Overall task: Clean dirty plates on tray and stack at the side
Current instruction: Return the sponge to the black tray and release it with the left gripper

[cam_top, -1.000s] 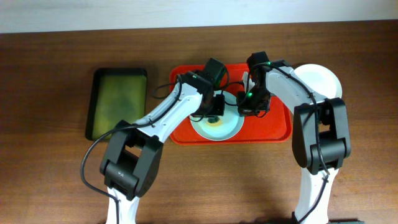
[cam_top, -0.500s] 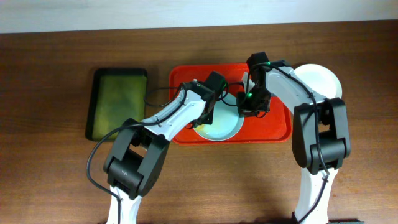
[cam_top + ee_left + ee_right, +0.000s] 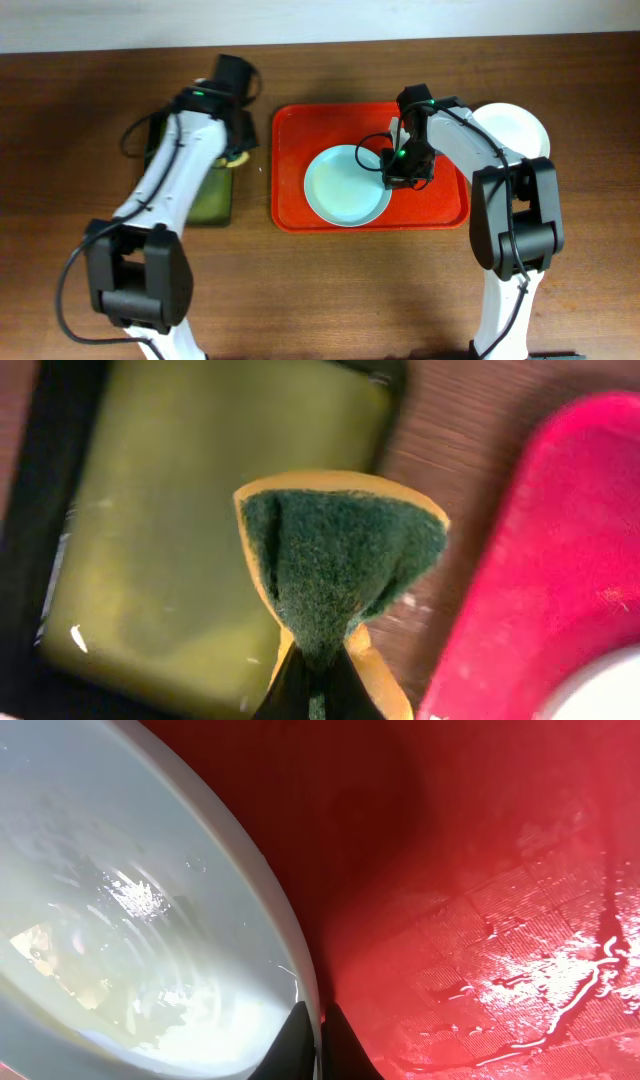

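Note:
A pale blue plate (image 3: 345, 186) lies on the red tray (image 3: 291, 158). My right gripper (image 3: 391, 172) is shut on the plate's right rim; in the right wrist view the fingers (image 3: 320, 1038) pinch the rim of the wet plate (image 3: 130, 910) over the wet tray (image 3: 480, 870). My left gripper (image 3: 236, 153) is shut on a yellow sponge with a green scrub face (image 3: 335, 560), held over the right edge of the dark green tray (image 3: 180, 550). A white plate (image 3: 520, 128) lies on the table right of the red tray.
The dark green tray (image 3: 178, 170) holds yellowish liquid, left of the red tray. The red tray's corner (image 3: 560, 560) shows in the left wrist view. Bare wooden table (image 3: 350, 290) lies in front of both trays.
My left arm has swung left with the sponge, off the blue plate and over to the green tray. The right gripper has kept its hold on the plate's rim.

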Action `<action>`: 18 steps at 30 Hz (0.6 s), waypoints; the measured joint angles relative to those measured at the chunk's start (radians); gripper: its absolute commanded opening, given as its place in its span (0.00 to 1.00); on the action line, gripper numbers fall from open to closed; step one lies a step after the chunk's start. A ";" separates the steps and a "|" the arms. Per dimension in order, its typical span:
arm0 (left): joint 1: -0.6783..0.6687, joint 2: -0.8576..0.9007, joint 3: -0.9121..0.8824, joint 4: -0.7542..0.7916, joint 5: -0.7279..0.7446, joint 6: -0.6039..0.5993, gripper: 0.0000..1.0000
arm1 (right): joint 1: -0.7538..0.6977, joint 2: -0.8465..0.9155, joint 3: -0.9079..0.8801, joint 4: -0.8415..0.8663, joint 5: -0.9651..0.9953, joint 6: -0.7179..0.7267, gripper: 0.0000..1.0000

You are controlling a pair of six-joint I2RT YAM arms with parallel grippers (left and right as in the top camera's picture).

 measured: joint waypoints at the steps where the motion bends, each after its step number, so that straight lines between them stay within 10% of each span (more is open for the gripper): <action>1: 0.037 0.000 -0.002 -0.002 0.015 -0.006 0.00 | 0.000 0.000 0.000 0.000 0.000 0.001 0.04; 5: 0.136 0.014 -0.042 0.001 0.038 -0.018 0.00 | 0.000 0.000 0.000 0.001 0.000 0.000 0.04; 10: 0.185 0.105 -0.099 0.032 0.050 -0.029 0.33 | 0.000 0.000 0.000 0.000 0.000 0.000 0.04; 18: 0.225 0.117 -0.101 0.037 0.067 -0.033 0.36 | 0.001 0.008 0.131 -0.172 0.092 0.003 0.04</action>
